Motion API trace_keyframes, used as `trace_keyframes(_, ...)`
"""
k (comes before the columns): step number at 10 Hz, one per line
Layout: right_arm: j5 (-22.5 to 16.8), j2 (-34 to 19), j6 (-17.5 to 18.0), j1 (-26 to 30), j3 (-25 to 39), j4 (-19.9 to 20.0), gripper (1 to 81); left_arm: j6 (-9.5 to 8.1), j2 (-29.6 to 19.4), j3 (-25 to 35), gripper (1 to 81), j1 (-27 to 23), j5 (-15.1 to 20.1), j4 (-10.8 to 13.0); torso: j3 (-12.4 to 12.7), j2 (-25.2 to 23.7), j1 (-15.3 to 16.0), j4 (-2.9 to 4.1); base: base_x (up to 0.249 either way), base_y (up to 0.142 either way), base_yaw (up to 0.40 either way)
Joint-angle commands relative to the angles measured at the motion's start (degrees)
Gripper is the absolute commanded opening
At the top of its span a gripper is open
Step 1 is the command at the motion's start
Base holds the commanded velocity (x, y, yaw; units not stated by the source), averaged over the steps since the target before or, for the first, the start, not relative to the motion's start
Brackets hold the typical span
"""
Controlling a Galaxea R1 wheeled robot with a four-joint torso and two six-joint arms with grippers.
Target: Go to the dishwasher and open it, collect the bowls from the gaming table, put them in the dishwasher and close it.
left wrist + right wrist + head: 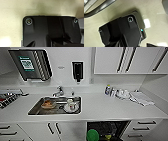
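Dishwasher (107, 129) stands open at the near edge of the head view, under the white counter (105, 109), and its dark inside shows. A green bowl (92, 135) sits in that opening at its left side. Left of it are white cabinet doors (53, 129) with dark handles, and right of it are white drawers (143, 128).

Farther back, a steel sink (35, 110) is set in the counter, holding an orange bowl (48, 104) and a white mug (71, 105) on a plate. A tap (58, 92) rises behind the sink. To the right lie a small bottle (107, 90) and a folded cloth (141, 98).

On the wall hang a dark dispenser (77, 70) and a panel with a green label (26, 64); its writing cannot be read. For both grippers I cannot tell if the fingers are apart or together.
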Motion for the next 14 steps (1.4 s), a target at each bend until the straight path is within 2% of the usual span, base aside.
trace_keyframes(1, -5.3, -2.0, -0.8, 3.2, -1.3, 0.2, 81.1, 0.14, -0.6, 0.1, 81.1, -2.1, 3.0, 0.0, 0.0, -5.5, 3.6, 0.0, 0.0, 0.0, 0.0)
trace_keyframes(3, -3.8, -1.3, -2.1, 1.6, -1.3, 0.2, 81.1, 0.14, -0.3, 0.1, 81.1, -2.1, 3.0, 0.0, 0.0, -9.9, 6.3, 0.0, 0.0, 0.0, 0.0)
trace_keyframes(5, -0.2, -0.6, -1.9, 0.3, -1.2, 0.6, 81.1, 0.14, -0.1, 0.1, 81.1, -2.1, 3.0, 0.1, 0.0, -14.1, 9.0, 0.0, 0.0, 0.0, 0.0)
trace_keyframes(6, 0.2, -0.2, -1.9, 0.0, -1.2, 0.9, 81.1, 0.14, -0.1, 0.1, 81.1, -2.1, 3.0, 0.1, 0.1, -16.2, 10.3, 0.0, 0.0, 0.0, 0.0)
trace_keyframes(13, 0.4, 1.3, -1.7, 0.1, -1.2, 1.1, 81.1, 0.14, -0.1, 0.1, 81.1, -2.1, 3.0, 0.1, 0.2, -31.1, 19.5, 0.0, 0.0, 0.0, 0.0)
trace_keyframes(14, 0.4, 1.3, -1.7, 0.0, -1.2, 1.2, 81.1, 0.14, -0.1, 0.1, 81.1, -2.1, 3.0, -0.1, -1.2, -33.2, 20.9, 0.0, 0.0, 0.0, 0.0)
